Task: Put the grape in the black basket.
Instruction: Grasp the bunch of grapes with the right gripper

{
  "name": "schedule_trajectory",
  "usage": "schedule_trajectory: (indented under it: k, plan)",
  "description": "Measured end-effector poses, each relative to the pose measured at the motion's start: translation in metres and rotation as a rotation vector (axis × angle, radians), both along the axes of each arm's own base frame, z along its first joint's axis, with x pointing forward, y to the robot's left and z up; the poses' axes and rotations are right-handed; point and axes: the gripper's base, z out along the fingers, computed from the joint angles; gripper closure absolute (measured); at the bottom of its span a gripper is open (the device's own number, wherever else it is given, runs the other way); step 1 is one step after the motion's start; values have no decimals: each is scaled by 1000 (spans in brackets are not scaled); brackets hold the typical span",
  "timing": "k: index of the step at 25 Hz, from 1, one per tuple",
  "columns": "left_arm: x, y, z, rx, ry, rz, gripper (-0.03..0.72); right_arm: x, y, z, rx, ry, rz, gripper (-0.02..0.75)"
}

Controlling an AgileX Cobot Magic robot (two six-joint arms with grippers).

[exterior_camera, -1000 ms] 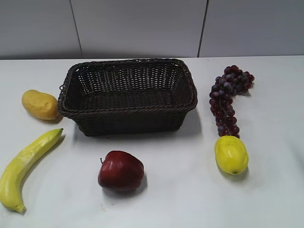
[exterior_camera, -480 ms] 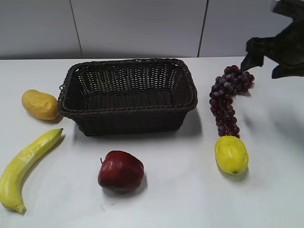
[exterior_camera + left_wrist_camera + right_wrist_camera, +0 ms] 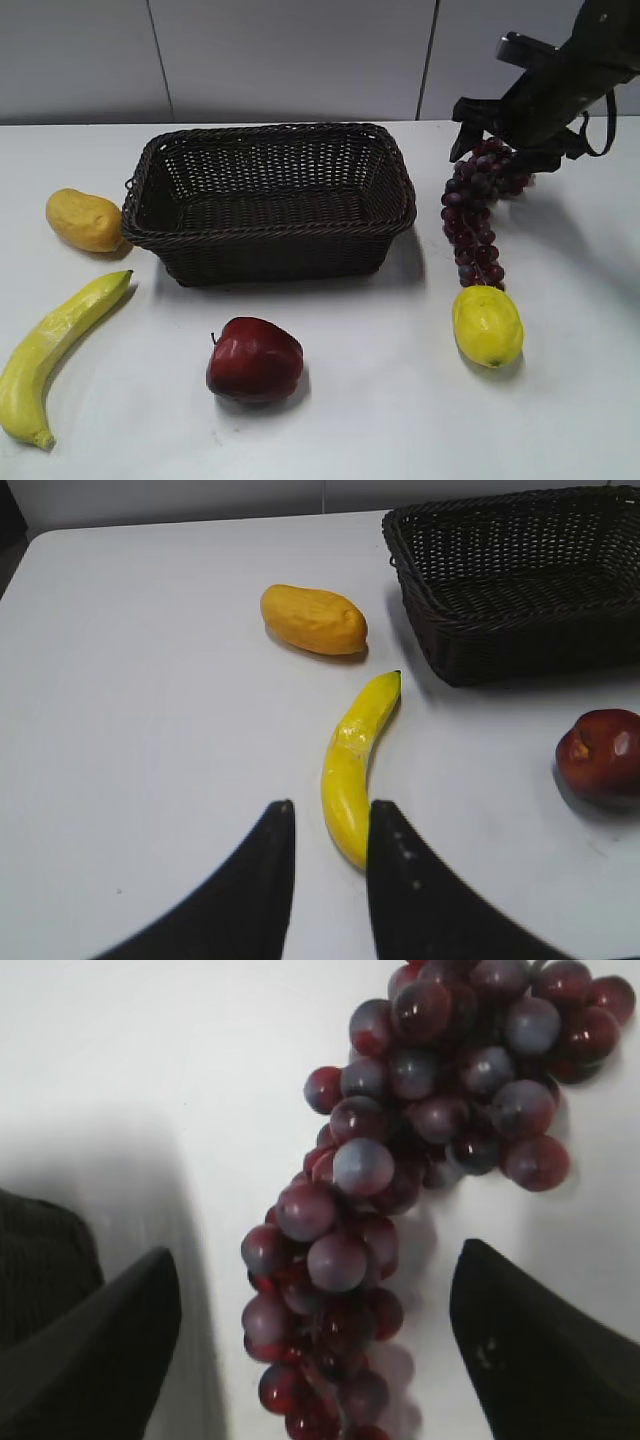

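Note:
The grape (image 3: 476, 215), a long bunch of dark red-purple berries, lies on the white table right of the black basket (image 3: 268, 232). My right gripper (image 3: 498, 142) hovers over the bunch's upper end. In the right wrist view its jaws (image 3: 315, 1280) are wide open with the grape (image 3: 400, 1150) between them, not touching. My left gripper (image 3: 330, 825) is open and empty above the table near the banana (image 3: 355, 765); the left arm does not show in the exterior view. The basket's corner shows in the left wrist view (image 3: 470, 655).
A lemon (image 3: 487, 325) lies just below the bunch's lower end. A red apple (image 3: 254, 359) sits in front of the basket. A banana (image 3: 55, 345) and a yellow-orange fruit (image 3: 84, 219) lie at the left. A grey wall stands behind the table.
The right arm came into view from the upper right and moved left and down until its gripper is over the grape's upper end. The fruits and the basket have not moved.

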Motion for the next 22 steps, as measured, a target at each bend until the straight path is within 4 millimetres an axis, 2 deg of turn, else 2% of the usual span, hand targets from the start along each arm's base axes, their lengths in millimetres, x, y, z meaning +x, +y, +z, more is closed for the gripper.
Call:
schedule_trajectory:
  k: [7, 9, 11, 15, 16, 19, 22]
  plan:
    - [0, 0, 0, 0, 0, 0, 453, 16, 3, -38, 5, 68, -24, 134]
    - [0, 0, 0, 1, 0, -1, 453, 16, 4, -48, 2, 87, -25, 171]
    - [0, 0, 0, 0, 0, 0, 453, 16, 4, -52, 1, 95, -26, 251]
    - [0, 0, 0, 0, 0, 0, 453, 18, 3, -50, -12, 82, -18, 536]
    - [0, 0, 0, 0, 0, 0, 453, 19, 3, -49, -26, 79, -7, 561]
    - [0, 0, 0, 1, 0, 0, 453, 20, 2, -40, -70, 68, 27, 565]
    - [0, 0, 0, 0, 0, 0, 453, 21, 0, -18, -107, 33, 54, 566]
